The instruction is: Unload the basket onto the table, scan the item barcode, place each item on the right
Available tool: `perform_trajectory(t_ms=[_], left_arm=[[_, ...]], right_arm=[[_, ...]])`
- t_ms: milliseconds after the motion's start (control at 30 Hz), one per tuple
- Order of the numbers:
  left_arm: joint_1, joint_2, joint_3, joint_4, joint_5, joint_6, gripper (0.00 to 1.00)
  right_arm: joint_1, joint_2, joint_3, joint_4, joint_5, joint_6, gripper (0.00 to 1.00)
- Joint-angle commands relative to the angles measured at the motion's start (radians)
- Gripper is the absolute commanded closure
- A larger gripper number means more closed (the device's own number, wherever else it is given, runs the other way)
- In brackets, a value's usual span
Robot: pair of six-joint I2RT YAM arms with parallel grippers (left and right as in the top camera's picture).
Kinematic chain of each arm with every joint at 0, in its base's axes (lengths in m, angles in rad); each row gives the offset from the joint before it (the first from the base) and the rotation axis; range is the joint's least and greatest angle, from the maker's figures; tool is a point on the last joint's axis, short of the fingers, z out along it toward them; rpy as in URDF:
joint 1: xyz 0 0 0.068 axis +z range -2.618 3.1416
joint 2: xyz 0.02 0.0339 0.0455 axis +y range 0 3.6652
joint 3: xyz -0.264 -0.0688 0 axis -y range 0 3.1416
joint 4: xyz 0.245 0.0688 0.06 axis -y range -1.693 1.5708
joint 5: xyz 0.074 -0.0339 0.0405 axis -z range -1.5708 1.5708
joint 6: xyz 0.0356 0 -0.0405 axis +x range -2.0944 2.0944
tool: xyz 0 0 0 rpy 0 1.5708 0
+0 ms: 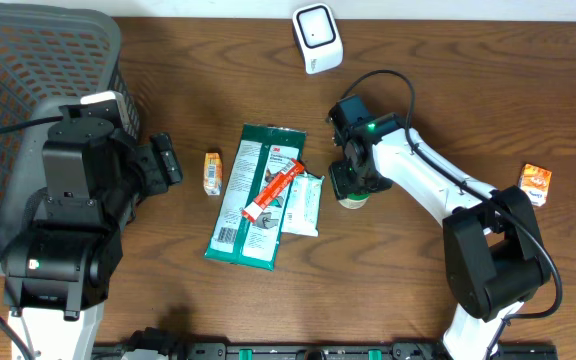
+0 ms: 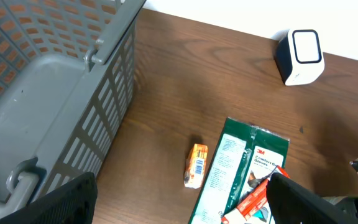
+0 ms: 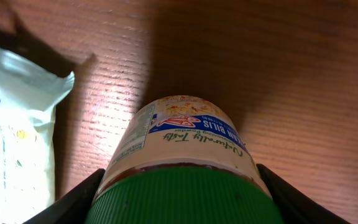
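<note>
A jar [image 3: 182,134] with a green lid [image 3: 185,196] and a printed label sits between the fingers of my right gripper [image 3: 179,202], which press on both its sides. Overhead, that gripper [image 1: 352,178] stands over the jar [image 1: 351,200] at the table's middle right. The white barcode scanner [image 1: 317,37] stands at the back centre, and the left wrist view also shows the scanner [image 2: 300,56]. My left gripper [image 1: 168,160] hangs open beside the basket, with nothing between its fingers [image 2: 73,199].
A grey basket [image 1: 28,60] fills the back left. On the table lie a green glove package [image 1: 258,195] with a red tube [image 1: 273,190] across it, a white pouch [image 1: 303,205], a small orange pack [image 1: 212,172] and an orange box [image 1: 535,183] at far right.
</note>
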Motion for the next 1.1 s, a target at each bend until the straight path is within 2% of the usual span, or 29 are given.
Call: perform_trajectory(t_ms=[0, 33, 233, 367, 533, 700, 867, 933, 1000, 1067], left_arm=[[0.006, 0.0, 0.01, 0.0, -0.006, -0.006, 0.13], [0.006, 0.0, 0.01, 0.0, -0.006, -0.006, 0.13], [0.006, 0.0, 0.01, 0.0, -0.006, -0.006, 0.12], [0.006, -0.001, 0.01, 0.0, -0.006, -0.006, 0.13], [0.006, 0.0, 0.01, 0.0, -0.006, -0.006, 0.13], [0.006, 0.0, 0.01, 0.0, -0.006, -0.006, 0.13], [0.006, 0.0, 0.01, 0.0, -0.006, -0.006, 0.13], [0.006, 0.0, 0.01, 0.0, -0.006, -0.006, 0.13], [0.006, 0.0, 0.01, 0.0, -0.006, -0.006, 0.13], [0.006, 0.0, 0.01, 0.0, -0.006, -0.006, 0.13]], right_arm=[[-0.012, 0.004, 0.007, 0.003, -0.011, 0.113, 0.5], [-0.012, 0.004, 0.007, 0.005, -0.012, 0.109, 0.39], [-0.012, 0.004, 0.007, 0.014, -0.008, 0.076, 0.14], [-0.012, 0.004, 0.007, 0.013, -0.008, 0.076, 0.16], [-0.01, 0.004, 0.007, -0.002, -0.008, 0.075, 0.29], [-0.01, 0.004, 0.007, -0.012, -0.022, 0.082, 0.35], [-0.01, 0.004, 0.007, 0.016, -0.076, 0.244, 0.22], [-0.01, 0.004, 0.007, 0.022, -0.077, 0.297, 0.13], [-0.01, 0.004, 0.007, 0.031, -0.077, 0.304, 0.03], [-0.01, 0.004, 0.007, 0.033, -0.076, 0.304, 0.01]])
